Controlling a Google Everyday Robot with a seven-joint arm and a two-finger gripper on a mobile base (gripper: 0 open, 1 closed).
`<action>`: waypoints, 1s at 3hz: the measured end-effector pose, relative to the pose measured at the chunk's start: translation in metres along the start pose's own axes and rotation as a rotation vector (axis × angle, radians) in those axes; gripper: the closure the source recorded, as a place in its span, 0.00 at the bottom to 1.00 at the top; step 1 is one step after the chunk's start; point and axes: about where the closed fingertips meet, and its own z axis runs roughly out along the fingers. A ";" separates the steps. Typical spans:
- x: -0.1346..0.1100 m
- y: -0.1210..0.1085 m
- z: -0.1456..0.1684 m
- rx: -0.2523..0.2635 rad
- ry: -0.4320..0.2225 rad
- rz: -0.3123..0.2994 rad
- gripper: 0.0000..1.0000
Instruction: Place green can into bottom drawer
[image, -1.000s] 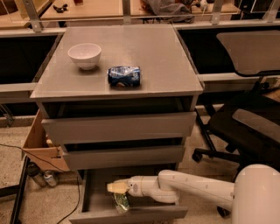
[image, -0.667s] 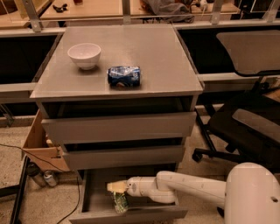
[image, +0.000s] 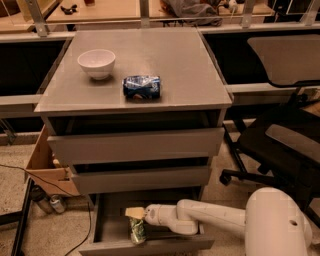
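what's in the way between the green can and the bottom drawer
Nothing visible. The bottom drawer is pulled open and the green can is already inside it, upright, right below the hand, which reaches in from the right. The blue can and bowl sit up on top.

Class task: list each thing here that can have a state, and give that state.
bottom drawer: pulled open.
green can: upright inside the bottom drawer.
pincer: inside the bottom drawer, directly above the green can.
blue-and-white can: on its side on the cabinet top, dented.
white bowl: upright on the cabinet top.
top drawer and middle drawer: partly pulled out.
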 end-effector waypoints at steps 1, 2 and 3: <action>-0.007 -0.014 0.008 0.023 -0.030 0.044 1.00; -0.017 -0.023 0.014 0.041 -0.060 0.061 1.00; -0.030 -0.028 0.018 0.052 -0.078 0.061 1.00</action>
